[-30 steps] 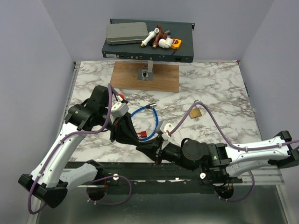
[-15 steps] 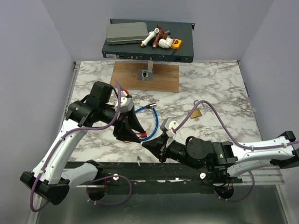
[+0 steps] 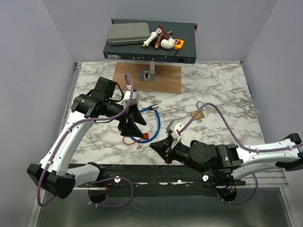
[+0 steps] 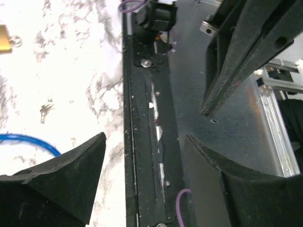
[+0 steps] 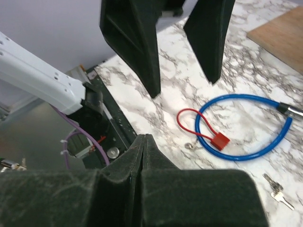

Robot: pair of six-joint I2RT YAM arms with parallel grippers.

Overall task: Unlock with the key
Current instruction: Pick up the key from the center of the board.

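The key is a tiny silver piece lying on the marble beside the red tag of its thin red loop strap, which crosses a blue cable loop. My left gripper hovers well above and behind the strap. It is open, with nothing between its black fingers. My right gripper is shut and empty, and its tip lies near the table's front edge, right of the strap. The brass padlock lies apart, to the right.
A wooden board with a metal fixture stands at the back. Behind it is a dark rack unit carrying a grey case and pipe fittings. Another small silver key-shaped piece lies near the blue cable. The black front rail runs along the table's front edge.
My left gripper opened and drew back from the strap. The red strap and key now lie loose on the marble. My right gripper shut and shifted slightly right.
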